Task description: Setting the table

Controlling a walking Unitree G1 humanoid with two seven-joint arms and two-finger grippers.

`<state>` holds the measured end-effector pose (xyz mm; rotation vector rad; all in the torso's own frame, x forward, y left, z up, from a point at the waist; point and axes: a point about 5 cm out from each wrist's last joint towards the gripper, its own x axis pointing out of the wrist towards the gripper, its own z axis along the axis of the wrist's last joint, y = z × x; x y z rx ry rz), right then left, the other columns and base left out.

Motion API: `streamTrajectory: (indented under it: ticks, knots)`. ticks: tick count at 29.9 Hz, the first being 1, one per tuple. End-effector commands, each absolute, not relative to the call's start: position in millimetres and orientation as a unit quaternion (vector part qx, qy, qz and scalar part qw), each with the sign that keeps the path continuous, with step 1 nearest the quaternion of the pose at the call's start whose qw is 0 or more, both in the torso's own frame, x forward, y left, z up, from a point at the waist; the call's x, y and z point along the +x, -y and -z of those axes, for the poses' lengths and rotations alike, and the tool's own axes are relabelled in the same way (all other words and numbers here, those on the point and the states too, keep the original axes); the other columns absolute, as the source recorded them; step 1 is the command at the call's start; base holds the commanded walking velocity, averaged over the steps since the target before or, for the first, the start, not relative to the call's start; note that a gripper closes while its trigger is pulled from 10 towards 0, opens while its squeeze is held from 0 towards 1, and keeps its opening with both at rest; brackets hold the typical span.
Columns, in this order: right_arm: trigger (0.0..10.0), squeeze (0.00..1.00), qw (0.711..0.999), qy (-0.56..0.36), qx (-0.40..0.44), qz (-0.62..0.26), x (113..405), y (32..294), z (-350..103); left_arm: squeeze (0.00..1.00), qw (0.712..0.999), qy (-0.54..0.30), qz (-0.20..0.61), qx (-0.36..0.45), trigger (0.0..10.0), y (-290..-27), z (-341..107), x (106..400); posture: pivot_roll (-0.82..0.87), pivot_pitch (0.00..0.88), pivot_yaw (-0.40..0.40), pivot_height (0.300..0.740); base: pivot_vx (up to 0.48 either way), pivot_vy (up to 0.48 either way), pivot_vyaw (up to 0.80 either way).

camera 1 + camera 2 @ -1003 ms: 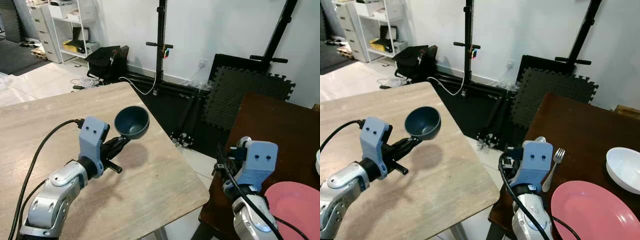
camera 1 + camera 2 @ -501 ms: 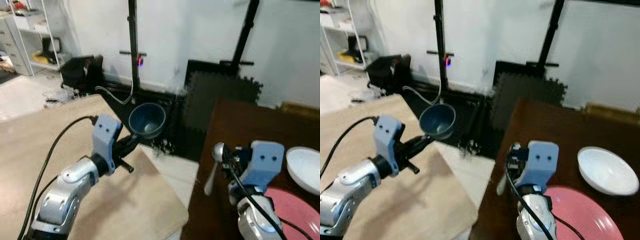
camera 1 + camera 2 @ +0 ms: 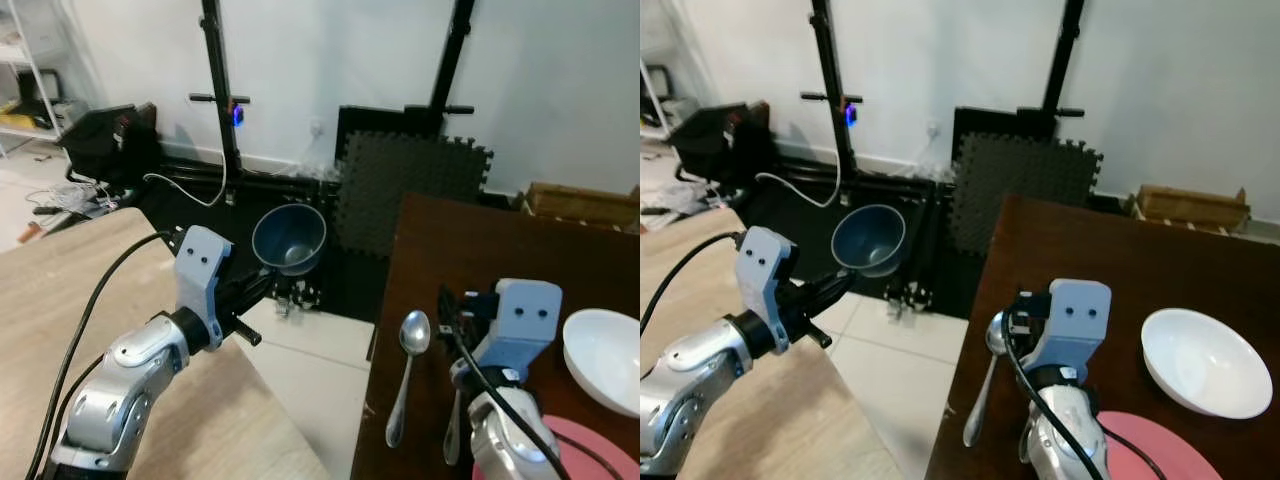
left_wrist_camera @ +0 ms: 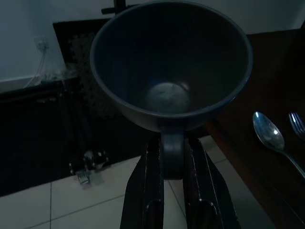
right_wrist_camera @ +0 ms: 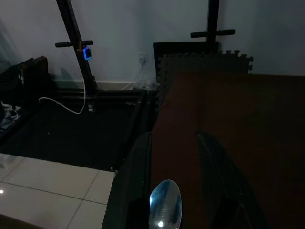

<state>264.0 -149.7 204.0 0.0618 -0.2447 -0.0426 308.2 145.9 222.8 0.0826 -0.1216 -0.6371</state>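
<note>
A dark blue cup (image 3: 290, 238) hangs tilted in the air over the tiled gap between two tables. My left gripper (image 4: 172, 155) is shut on its handle, and in the left eye view that left gripper (image 3: 262, 283) sits just under the cup. On the dark brown table (image 3: 500, 240) lie a spoon (image 3: 405, 372), a fork (image 4: 298, 125) beside it, a white bowl (image 3: 1205, 362) and a pink plate (image 3: 1150, 452). My right gripper (image 5: 174, 138) hovers open well above the dark table, its fingers (image 5: 133, 186) spread wide.
A light wooden table (image 3: 60, 290) lies at my left. Black stands (image 3: 215, 90), a cable, a foam mat (image 3: 410, 180) and a dark bag (image 3: 105, 130) crowd the floor by the white wall. A cardboard box (image 3: 585, 205) sits behind the dark table.
The whole view has swung right, from the light table toward the dark one. The held cup now hangs over the floor gap instead of the light table. Spoon and bowl came into full sight.
</note>
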Motion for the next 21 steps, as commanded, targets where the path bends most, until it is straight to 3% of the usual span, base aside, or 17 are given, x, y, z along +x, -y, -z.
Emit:
streamTrajectory:
  ticks: [1, 12, 21]
  knots:
    - [10.0, 0.00, 0.992, 0.119, 0.029, 0.023, 262.1, 149.6, -202.0, 0.00, 0.947, 0.054, 0.313, 0.040, 10.0, -148.4, -219.7, 305.6, 0.02, 0.078, 0.050, 0.740, 0.000, 0.000, 0.00]
    - [10.0, 0.00, 0.993, 0.116, 0.028, 0.023, 261.3, 150.0, -200.8, 0.00, 0.950, 0.050, 0.306, 0.036, 10.0, -150.2, -218.1, 306.1, 0.01, 0.082, 0.050, 0.740, 0.000, 0.000, 0.00]
    - [10.0, 0.00, 0.993, 0.115, 0.026, 0.023, 261.3, 150.3, -200.5, 0.00, 0.951, 0.049, 0.303, 0.035, 10.0, -150.5, -217.3, 305.5, 0.01, 0.083, 0.048, 0.740, -0.458, 0.000, 0.00]
